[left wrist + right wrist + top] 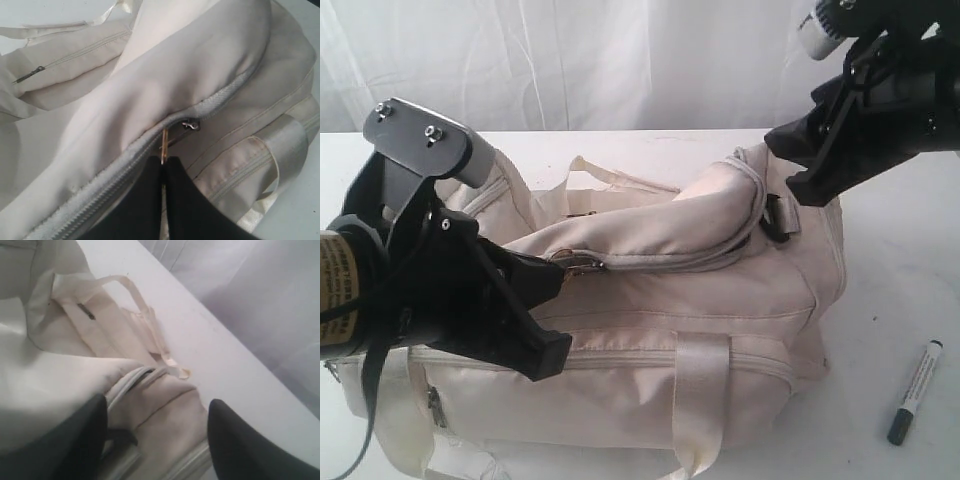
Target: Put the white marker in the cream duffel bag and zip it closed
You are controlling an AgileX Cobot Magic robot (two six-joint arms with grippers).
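The cream duffel bag [700,330] lies across the table, its curved top flap partly unzipped. My left gripper [558,282] is at the flap's front seam, shut on the thin metal zipper pull [163,145]; its tips [163,161] meet just below the slider [191,125], with open zipper teeth [90,200] running beside it. My right gripper [798,165] hovers open over the bag's right end near a black strap loop [778,215], with bag fabric [165,425] below its spread jaws [157,405]. The white marker [916,392] lies on the table right of the bag.
The white table [900,270] extends right of the bag, and a white curtain [620,60] hangs behind. Webbing handles [605,178] trail off the bag's far side; another handle [700,400] hangs down the front.
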